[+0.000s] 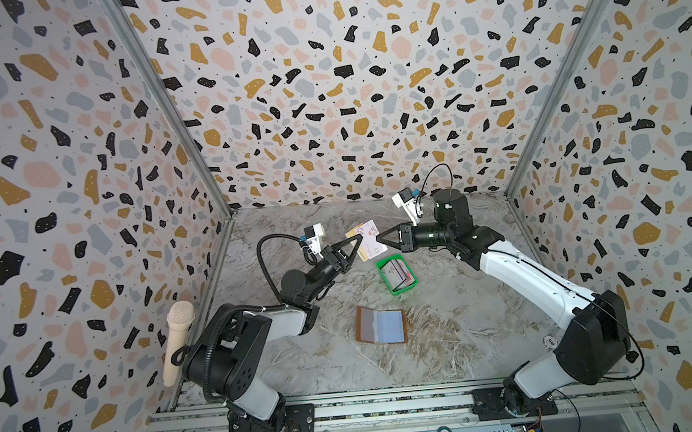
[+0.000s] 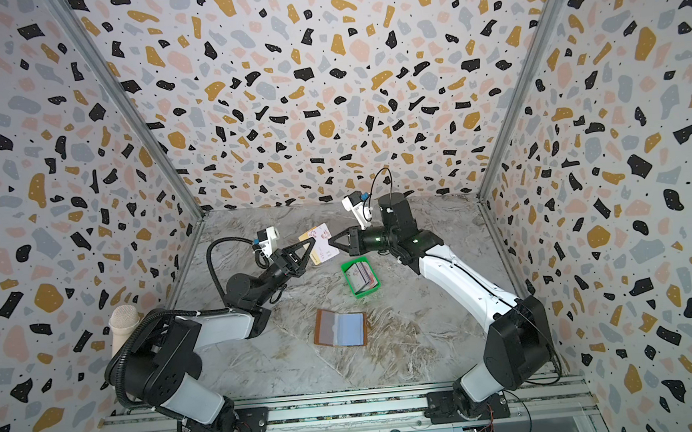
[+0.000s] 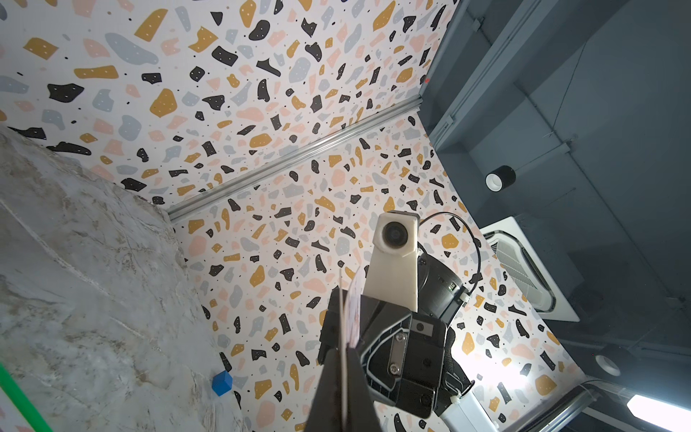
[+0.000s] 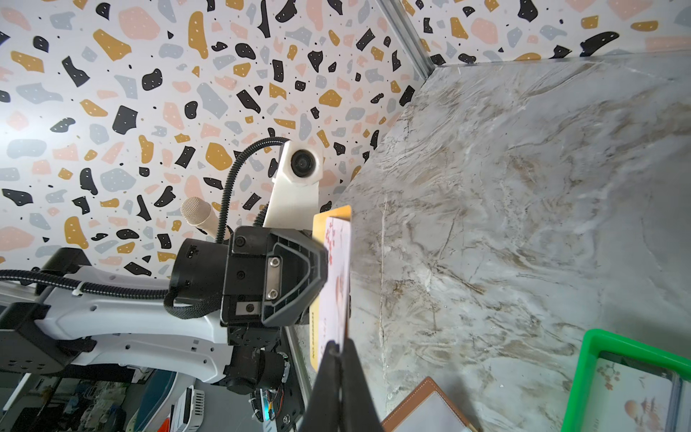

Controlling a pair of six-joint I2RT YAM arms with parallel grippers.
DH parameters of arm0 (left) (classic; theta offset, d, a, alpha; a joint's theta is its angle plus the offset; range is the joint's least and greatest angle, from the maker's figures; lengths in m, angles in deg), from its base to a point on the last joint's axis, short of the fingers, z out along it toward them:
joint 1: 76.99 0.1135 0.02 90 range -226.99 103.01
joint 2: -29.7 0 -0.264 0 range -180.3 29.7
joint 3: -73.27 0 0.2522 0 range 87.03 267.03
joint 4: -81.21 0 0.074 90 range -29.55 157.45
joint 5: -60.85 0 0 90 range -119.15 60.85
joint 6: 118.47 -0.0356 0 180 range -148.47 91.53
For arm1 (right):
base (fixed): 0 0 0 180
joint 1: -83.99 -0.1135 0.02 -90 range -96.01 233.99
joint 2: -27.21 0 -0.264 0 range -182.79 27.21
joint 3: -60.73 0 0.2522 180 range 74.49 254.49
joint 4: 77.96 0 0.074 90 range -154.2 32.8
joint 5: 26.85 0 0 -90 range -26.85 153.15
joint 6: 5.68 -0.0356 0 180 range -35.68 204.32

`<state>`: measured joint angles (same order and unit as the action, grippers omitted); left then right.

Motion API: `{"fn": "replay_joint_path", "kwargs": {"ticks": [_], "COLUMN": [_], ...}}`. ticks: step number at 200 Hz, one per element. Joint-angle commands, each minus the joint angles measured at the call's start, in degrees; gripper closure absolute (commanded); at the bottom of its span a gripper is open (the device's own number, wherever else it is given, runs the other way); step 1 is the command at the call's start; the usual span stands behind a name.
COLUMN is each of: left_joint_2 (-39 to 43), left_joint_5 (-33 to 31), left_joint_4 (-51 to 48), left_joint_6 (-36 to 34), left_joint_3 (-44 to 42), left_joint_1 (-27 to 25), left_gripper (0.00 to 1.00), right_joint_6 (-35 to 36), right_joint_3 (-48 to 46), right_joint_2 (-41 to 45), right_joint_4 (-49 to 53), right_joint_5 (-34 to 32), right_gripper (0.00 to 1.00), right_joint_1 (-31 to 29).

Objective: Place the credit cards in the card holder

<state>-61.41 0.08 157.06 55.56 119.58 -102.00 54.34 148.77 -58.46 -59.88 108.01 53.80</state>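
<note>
Hanging in mid-air above the marbled surface (image 1: 447, 322), the two held cards (image 1: 369, 242) sit a little below centre in both top views, caught between the two arms. They overlap, with a yellow card (image 1: 363, 256) behind and a white-and-pink card (image 1: 371, 228) in front, both tilted.

The left arm (image 1: 285, 321) reaches in from the lower left. The left jaws are closed tight on the left edge of the held cards. In the left wrist view a thin card seen edge-on runs between them, and a pinkish card (image 3: 354, 310) splays just beside it. Which of the two cards they actually pinch I cannot tell.

The right arm (image 1: 528, 279) comes in from the right. The right jaws are also fully closed, and they meet the held cards on the opposite edge. In the right wrist view they nip the white-and-pink card at its near edge, with the yellow card (image 4: 331, 214) showing just behind.

Below and right of the jaws is a small green tray (image 1: 384, 279) holding the remaining stack of cards (image 1: 400, 273).

Lower in the frame, well apart from both jaws, the card holder (image 1: 381, 325) lies open and flat on the surface. Its bluish-grey clear sleeves face up and its tan cover frames them.

A blue cube (image 3: 222, 382) rests by the right wall. A beige microphone (image 1: 180, 341) stands at the left wall.
</note>
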Motion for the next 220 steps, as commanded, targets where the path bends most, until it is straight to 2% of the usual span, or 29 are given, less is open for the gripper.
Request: {"fn": "replay_joint_path", "kwargs": {"ticks": [1, 34, 68, 93, 117, 168, 191, 220], "left_joint_2": [0.9, 1.1, 1.1, 1.1, 1.2, 2.1, 2.8, 3.6], "left_joint_5": [0.2, -0.1, -0.2, -0.3, -0.3, -0.6, -1.0, -1.0], "left_joint_4": [6.1, 5.1, 4.6, 4.7, 4.9, 4.5, 3.6, 2.7], "left_joint_6": [-0.5, -0.7, -0.8, -0.6, -0.3, -0.2, -0.4, -0.6], "left_joint_3": [0.4, 0.0, -0.4, -0.1, 0.1, -0.4, -2.0, -3.8], "left_joint_1": [-0.1, -0.1, -0.1, 0.0, -0.1, 0.1, 1.0, 2.3], "left_gripper": [1.00, 1.00, 0.93, 0.93, 0.87, 0.93, 1.00, 1.00], "right_joint_6": [-1.0, -1.3, -1.6, -2.0, -2.1, -1.6, -1.1, -0.1], "right_joint_3": [-1.5, -2.1, -2.2, -2.0, -1.9, -1.9, -2.4, -4.9], "right_joint_2": [3.5, 4.2, 4.4, 4.0, 3.7, 3.7, 5.0, 6.3], "right_joint_4": [-1.7, -1.8, -2.0, -2.5, -2.5, -1.6, -0.6, 1.2], "right_joint_5": [-1.9, -1.9, -1.6, -0.7, -0.5, -1.2, -1.5, -1.4], "right_gripper": [1.00, 1.00, 1.00, 1.00, 1.00, 1.00, 1.00, 1.00], "right_joint_1": [1.1, 2.0, 2.3, 2.2, 2.2, 2.8, 5.2, 8.5]}}
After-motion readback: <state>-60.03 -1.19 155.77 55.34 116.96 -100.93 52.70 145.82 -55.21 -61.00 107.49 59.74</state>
